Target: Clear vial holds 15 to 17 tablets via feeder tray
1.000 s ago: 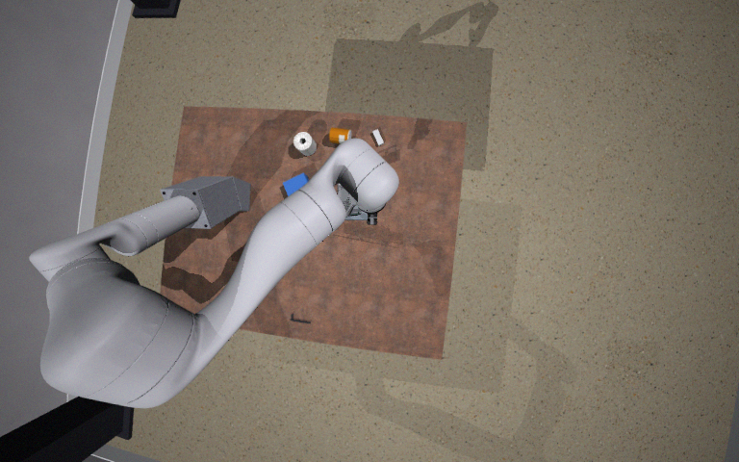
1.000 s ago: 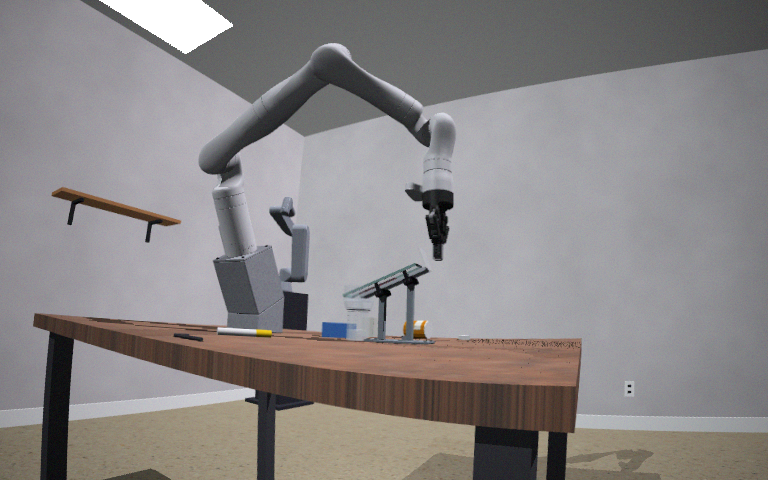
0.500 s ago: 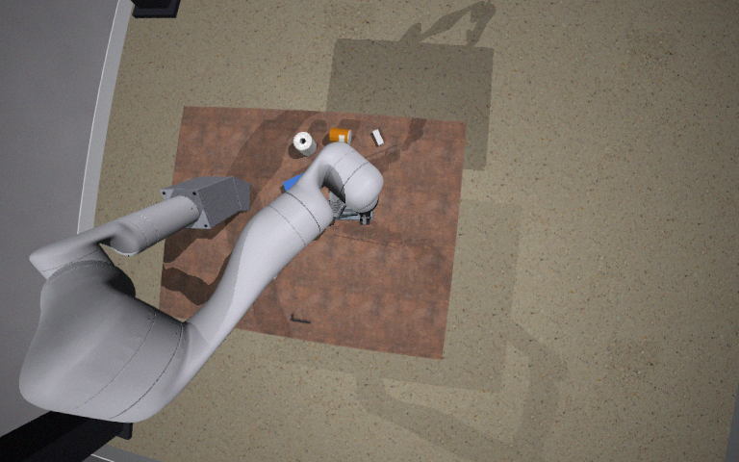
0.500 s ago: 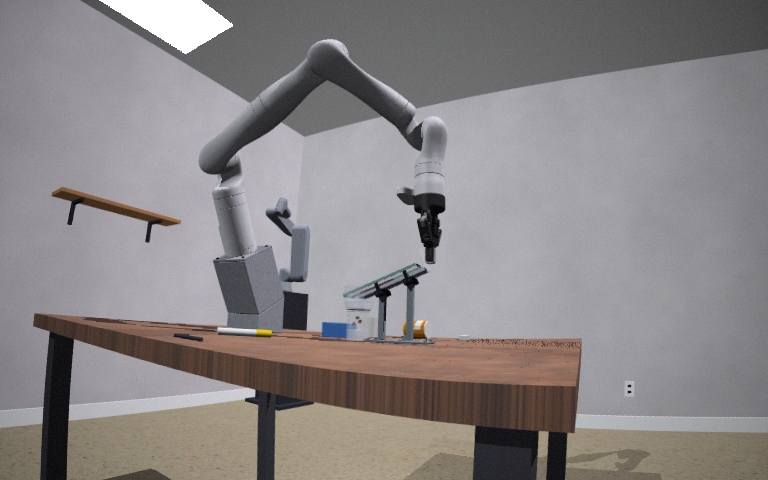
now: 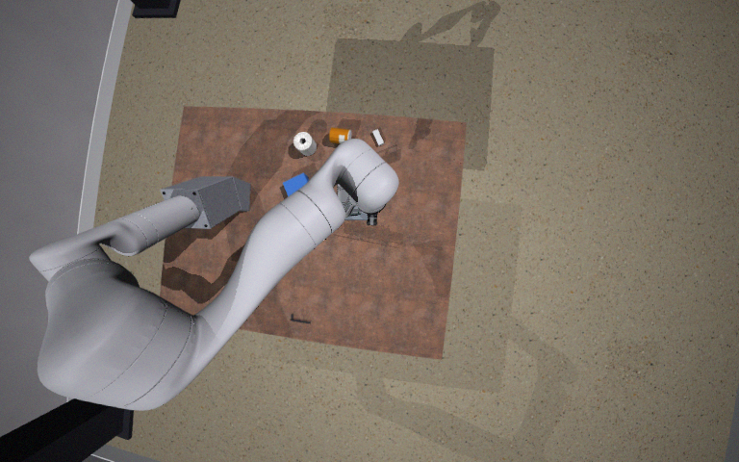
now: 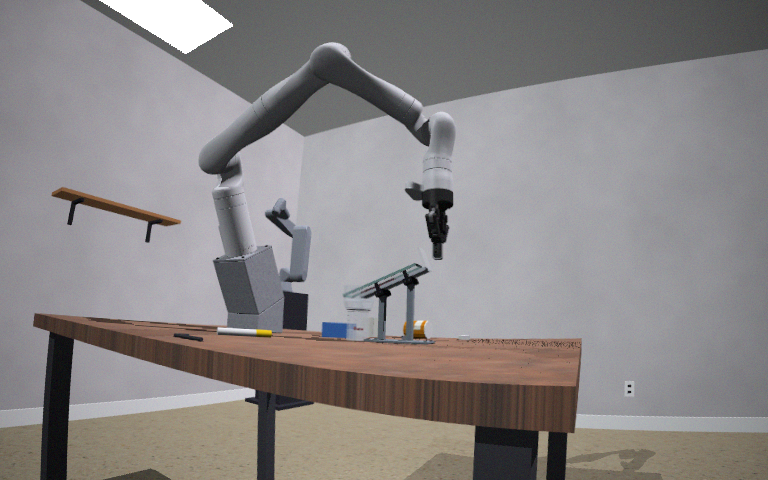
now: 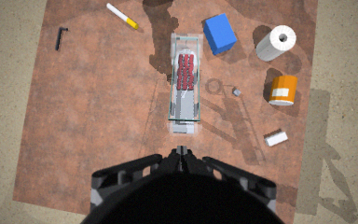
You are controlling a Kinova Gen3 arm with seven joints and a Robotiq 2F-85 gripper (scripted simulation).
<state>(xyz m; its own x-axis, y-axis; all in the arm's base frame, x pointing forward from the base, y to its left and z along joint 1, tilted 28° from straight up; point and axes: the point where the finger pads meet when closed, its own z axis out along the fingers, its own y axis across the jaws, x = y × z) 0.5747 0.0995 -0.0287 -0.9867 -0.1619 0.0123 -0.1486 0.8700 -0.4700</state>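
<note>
The clear feeder tray (image 6: 390, 279) (image 7: 185, 104) slopes on its two-post stand in the middle of the wooden table (image 5: 381, 299) (image 6: 396, 384) (image 7: 93, 117). Red tablets (image 7: 185, 70) lie in rows on its lower half. The clear vial (image 6: 358, 316) (image 7: 183, 43) stands upright on the table under the tray's low end; I cannot tell what it holds. My gripper (image 5: 371, 219) (image 6: 437, 253) (image 7: 181, 152) is shut and empty. It hangs a little above and just past the tray's high end, without touching it.
A blue box (image 5: 294, 183) (image 6: 337, 329) (image 7: 219, 34), a white roll (image 5: 304, 142) (image 7: 276, 43), an orange bottle (image 5: 339, 135) (image 6: 417, 328) (image 7: 283, 90) and a small white block (image 5: 376, 137) (image 7: 275, 138) lie around the stand. A marker (image 6: 244, 332) (image 7: 122, 16) and an Allen key (image 5: 299, 320) (image 7: 59, 37) lie farther off.
</note>
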